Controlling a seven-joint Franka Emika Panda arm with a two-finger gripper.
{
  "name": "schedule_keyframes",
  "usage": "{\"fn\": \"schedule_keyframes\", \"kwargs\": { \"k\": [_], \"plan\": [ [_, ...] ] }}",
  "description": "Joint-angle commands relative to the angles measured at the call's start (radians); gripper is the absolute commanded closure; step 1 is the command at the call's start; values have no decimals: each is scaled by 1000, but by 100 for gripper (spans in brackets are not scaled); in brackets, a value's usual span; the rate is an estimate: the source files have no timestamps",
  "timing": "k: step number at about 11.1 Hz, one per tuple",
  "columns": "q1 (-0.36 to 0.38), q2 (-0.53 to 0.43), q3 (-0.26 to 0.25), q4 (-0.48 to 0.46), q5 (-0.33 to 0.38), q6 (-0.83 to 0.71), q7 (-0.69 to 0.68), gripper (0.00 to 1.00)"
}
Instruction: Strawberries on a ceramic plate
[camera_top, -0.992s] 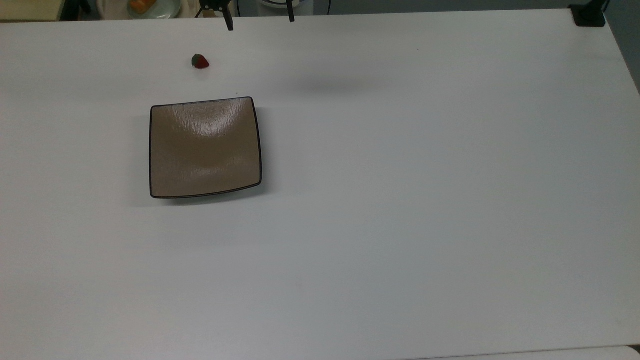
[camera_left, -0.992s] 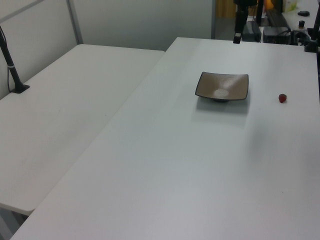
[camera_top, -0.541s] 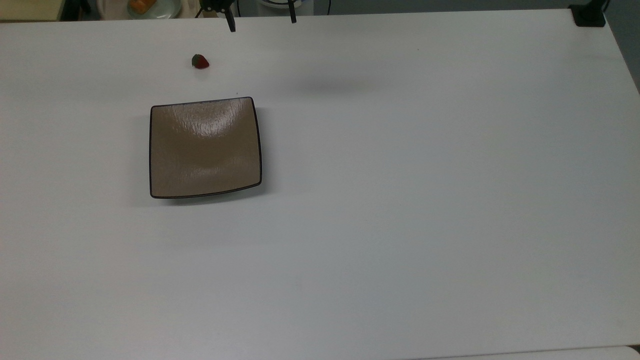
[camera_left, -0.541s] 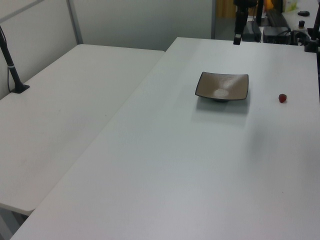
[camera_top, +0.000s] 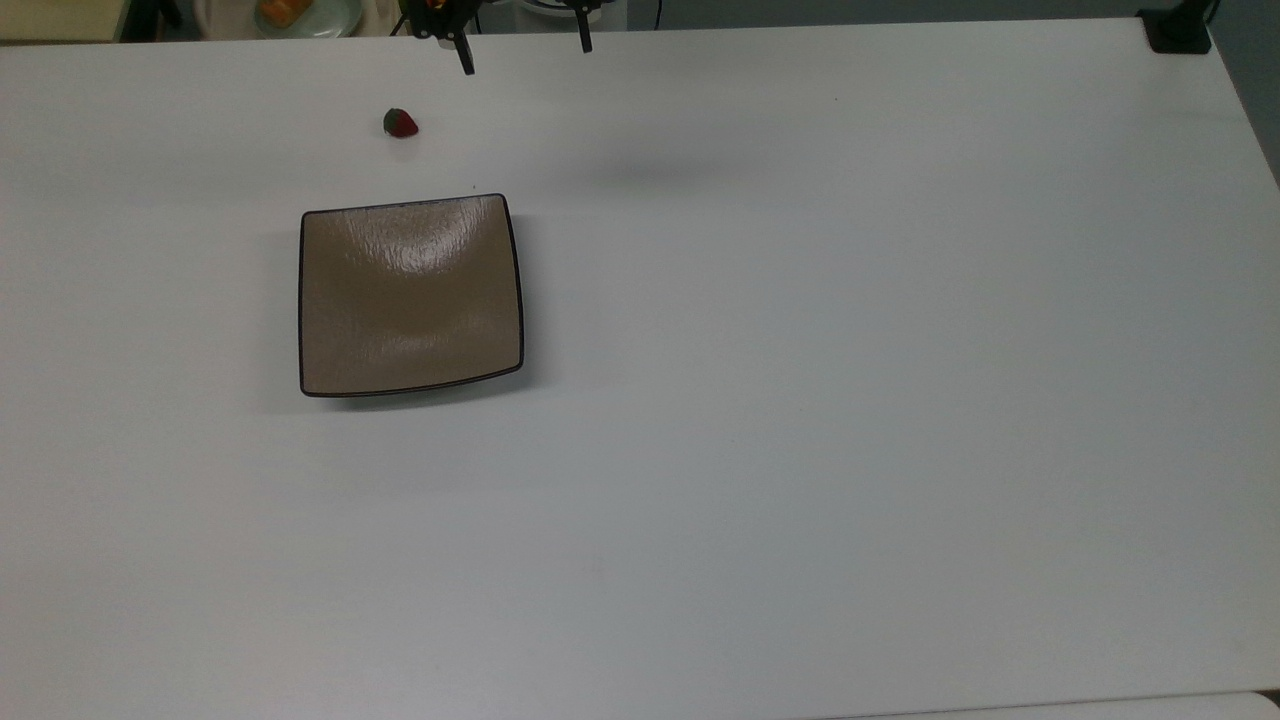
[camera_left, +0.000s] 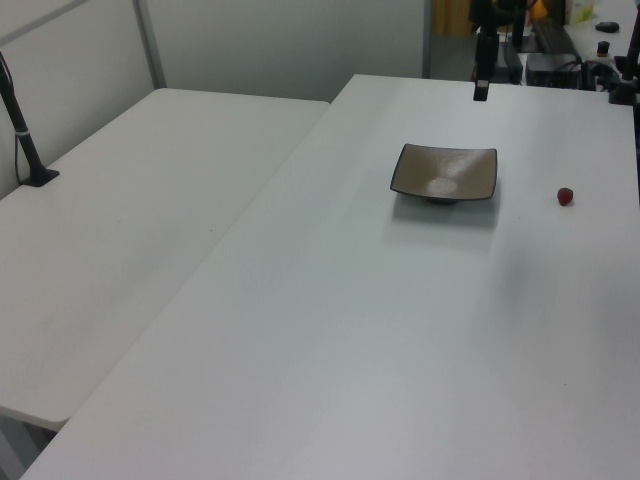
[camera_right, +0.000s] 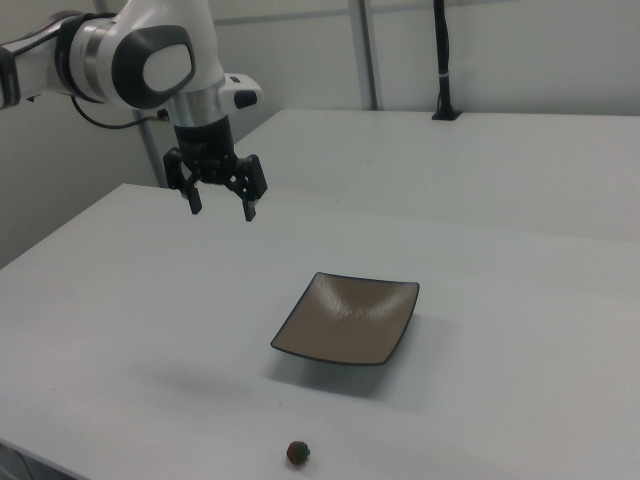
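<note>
A small red strawberry with a green cap lies on the white table, a short way beyond the far edge of the square tan-brown ceramic plate. The plate holds nothing. My gripper hangs open in the air at the top view's upper edge, to the right of the strawberry and well apart from it. In the right view the gripper hovers high above the table behind the plate, its fingers spread, while the strawberry sits near the bottom edge. In the left view the strawberry lies right of the plate.
A pale round dish with orange food stands off the table at the top view's upper left. A black clamp grips the far right corner. A second white table with a black post adjoins on the left view's left.
The gripper has shifted slightly, its fingertips reaching a little lower in the top view and in the left view. Strawberry and plate have not moved.
</note>
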Motion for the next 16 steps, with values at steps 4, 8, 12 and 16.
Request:
{"fn": "schedule_keyframes", "kwargs": {
  "k": [4, 8, 12, 16],
  "plan": [
    [-15, -21, -5, -77, -73, -133, -359, 0],
    [-32, -26, -5, -182, -102, -133, -480, 0],
    [-46, -28, -5, -293, -174, -73, -535, 0],
    [-81, -24, -7, -396, -255, -10, -563, 0]
  ]
}}
